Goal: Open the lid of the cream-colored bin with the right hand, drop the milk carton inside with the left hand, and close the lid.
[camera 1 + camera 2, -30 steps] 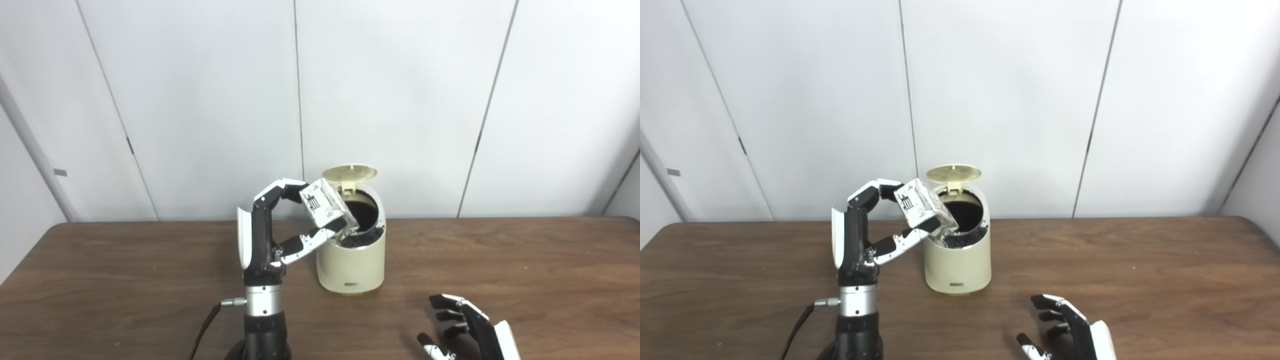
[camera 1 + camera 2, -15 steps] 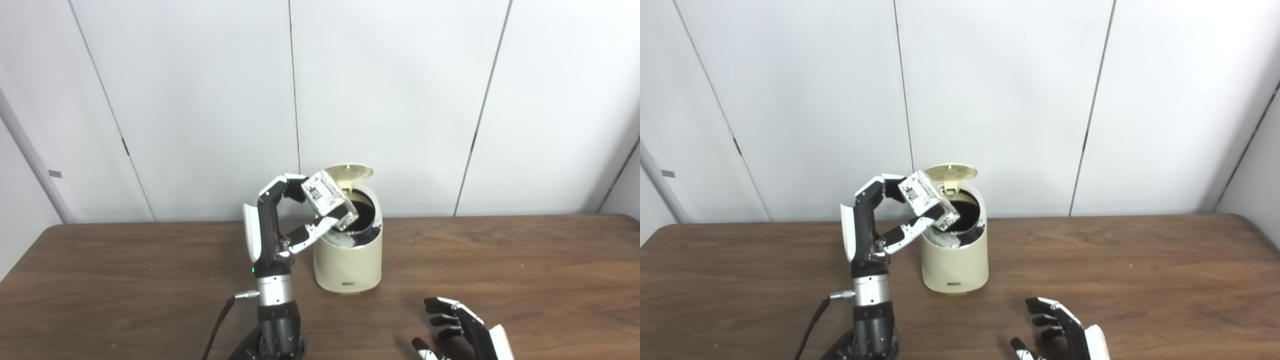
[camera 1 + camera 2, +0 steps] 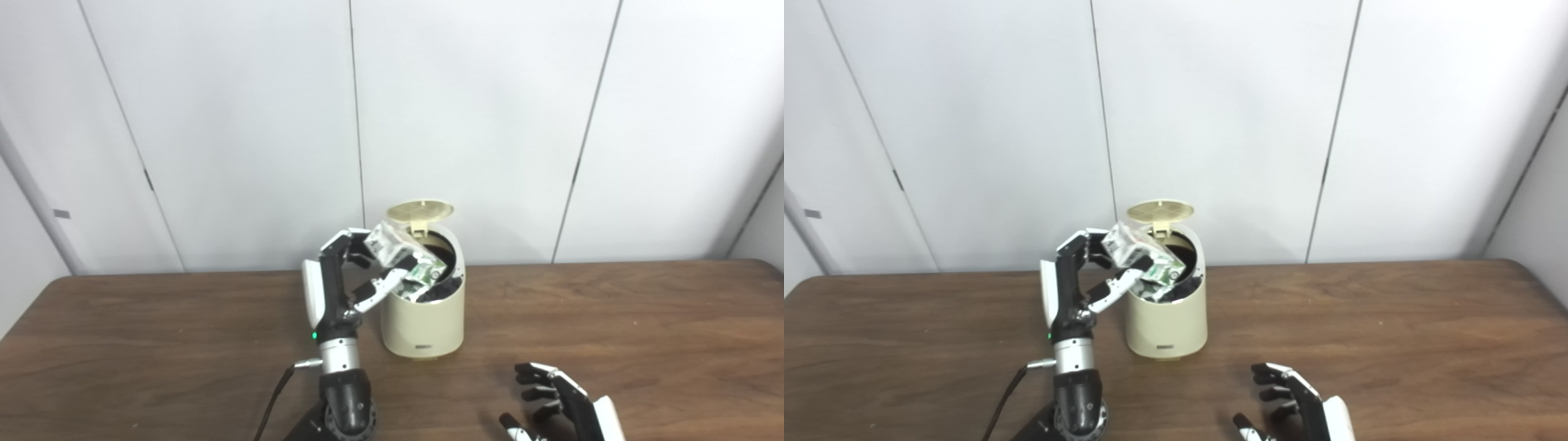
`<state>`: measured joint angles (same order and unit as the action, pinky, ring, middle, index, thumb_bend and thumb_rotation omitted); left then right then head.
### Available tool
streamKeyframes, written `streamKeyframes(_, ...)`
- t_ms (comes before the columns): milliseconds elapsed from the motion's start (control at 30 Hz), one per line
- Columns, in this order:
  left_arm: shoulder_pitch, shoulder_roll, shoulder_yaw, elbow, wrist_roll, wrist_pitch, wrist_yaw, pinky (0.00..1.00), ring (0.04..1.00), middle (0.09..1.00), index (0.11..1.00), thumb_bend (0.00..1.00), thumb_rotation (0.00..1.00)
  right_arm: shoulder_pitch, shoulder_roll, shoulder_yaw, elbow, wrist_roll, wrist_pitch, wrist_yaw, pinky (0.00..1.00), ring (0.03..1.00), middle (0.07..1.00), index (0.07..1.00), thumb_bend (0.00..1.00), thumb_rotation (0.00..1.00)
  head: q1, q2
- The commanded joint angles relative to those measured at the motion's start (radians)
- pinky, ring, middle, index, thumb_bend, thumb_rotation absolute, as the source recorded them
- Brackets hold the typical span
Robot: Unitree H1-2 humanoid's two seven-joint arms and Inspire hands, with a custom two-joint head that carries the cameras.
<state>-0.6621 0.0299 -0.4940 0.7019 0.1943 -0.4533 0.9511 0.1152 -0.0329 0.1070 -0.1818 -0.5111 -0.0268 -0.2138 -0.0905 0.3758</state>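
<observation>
The dark brown wooden table (image 3: 612, 318) shows a smooth, matt, grained top. The cream-coloured round plastic bin (image 3: 422, 318) has a smooth, faintly glossy shell; its raised cream plastic lid (image 3: 420, 211) shows a ribbed, grid-like underside. The white printed milk carton (image 3: 401, 257) looks like coated paperboard, creased, with a slight sheen. The left hand (image 3: 343, 278) has glossy white and black plastic shells above a brushed metal wrist collar (image 3: 335, 356). The right hand (image 3: 566, 404) has the same glossy black and white plastic. The white wall panels (image 3: 478, 122) appear smooth and matt.

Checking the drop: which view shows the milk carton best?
Left eye view: the milk carton appears larger, tilted over the bin mouth in the left hand. The right eye view shows the same, slightly smaller.
</observation>
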Motion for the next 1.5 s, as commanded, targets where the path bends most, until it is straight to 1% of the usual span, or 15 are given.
streamKeyframes(0,-0.055,-0.004,-0.013,0.015,0.034,-0.017,0.032,0.35,0.451,0.479,0.478,0.5,0.0,0.025,0.003,0.014,0.007,-0.008,0.001,0.013,0.51,0.632,0.688,0.697,0.31,0.0,-0.006,-0.003)
streamKeyframes(200,-0.07,-0.009,-0.051,0.074,0.055,-0.017,0.093,0.34,0.422,0.473,0.489,0.5,0.0,0.027,0.006,0.021,0.015,-0.018,-0.007,0.005,0.57,0.67,0.705,0.691,0.31,0.0,-0.01,-0.007)
streamKeyframes(367,-0.081,-0.014,-0.064,0.105,0.063,-0.017,0.12,0.35,0.424,0.471,0.504,0.5,0.0,0.029,0.013,0.026,0.013,-0.018,-0.006,0.003,0.54,0.658,0.704,0.693,0.31,0.0,-0.014,-0.01)
streamKeyframes(600,-0.11,-0.004,-0.119,0.155,0.126,-0.017,0.207,0.38,0.433,0.468,0.505,0.5,0.0,0.029,0.019,0.03,0.009,-0.022,-0.002,-0.001,0.53,0.65,0.7,0.689,0.31,0.0,-0.016,-0.007)
streamKeyframes(700,-0.111,-0.003,-0.125,0.156,0.127,-0.017,0.207,0.38,0.438,0.469,0.501,0.5,0.0,0.029,0.017,0.031,0.008,-0.026,0.0,0.001,0.46,0.603,0.68,0.69,0.3,0.01,-0.016,-0.007)
streamKeyframes(867,-0.096,0.015,-0.144,0.13,0.096,-0.017,0.153,0.43,0.47,0.465,0.506,0.5,0.0,0.028,0.019,0.032,0.003,-0.026,0.008,0.005,0.46,0.596,0.668,0.691,0.3,0.05,-0.016,-0.002)
streamKeyframes(933,-0.081,0.023,-0.14,0.106,0.054,-0.017,0.087,0.48,0.492,0.468,0.51,0.51,0.0,0.029,0.02,0.033,0.002,-0.024,0.008,0.006,0.42,0.559,0.645,0.692,0.3,0.04,-0.016,-0.002)
streamKeyframes(1000,-0.065,0.028,-0.131,0.08,0.016,-0.017,0.023,0.51,0.517,0.498,0.493,0.52,0.06,0.028,0.019,0.033,0.004,-0.022,0.007,0.008,0.41,0.542,0.635,0.695,0.3,0.03,-0.016,-0.002)
streamKeyframes(1033,-0.057,0.032,-0.127,0.067,0.002,-0.017,-0.006,0.55,0.544,0.528,0.535,0.75,0.19,0.028,0.019,0.034,0.005,-0.021,0.004,0.007,0.42,0.554,0.64,0.694,0.3,0.03,-0.016,0.0)
streamKeyframes(1067,-0.05,0.034,-0.123,0.057,-0.007,-0.017,-0.026,0.58,0.568,0.555,0.57,0.88,0.28,0.028,0.019,0.034,0.006,-0.02,0.002,0.006,0.41,0.548,0.63,0.693,0.3,0.02,-0.016,0.0)
streamKeyframes(1100,-0.044,0.036,-0.119,0.05,-0.011,-0.017,-0.049,0.6,0.584,0.571,0.591,0.95,0.33,0.029,0.019,0.035,0.005,-0.018,0.005,0.009,0.41,0.544,0.624,0.692,0.3,0.02,-0.016,0.001)
streamKeyframes(1133,-0.04,0.037,-0.115,0.046,-0.011,-0.017,-0.062,0.63,0.611,0.599,0.623,0.98,0.38,0.029,0.018,0.036,0.003,-0.017,0.008,0.012,0.42,0.559,0.633,0.693,0.3,0.02,-0.016,0.001)
streamKeyframes(1200,-0.035,0.04,-0.111,0.043,-0.004,-0.017,-0.078,0.68,0.644,0.636,0.663,1.0,0.43,0.03,0.018,0.037,0.0,-0.017,0.017,0.019,0.43,0.567,0.642,0.695,0.3,0.01,-0.016,0.003)
streamKeyframes(1300,-0.029,0.043,-0.111,0.036,0.004,-0.017,-0.087,0.7,0.661,0.656,0.684,1.0,0.44,0.031,0.017,0.04,-0.006,-0.015,0.025,0.022,0.45,0.591,0.666,0.696,0.31,0.0,-0.015,0.005)
streamKeyframes(1467,-0.024,0.047,-0.11,0.029,0.015,-0.017,-0.091,0.73,0.67,0.639,0.674,1.0,0.43,0.03,0.013,0.044,-0.002,-0.009,0.017,0.018,0.42,0.565,0.653,0.696,0.31,0.0,-0.013,0.006)
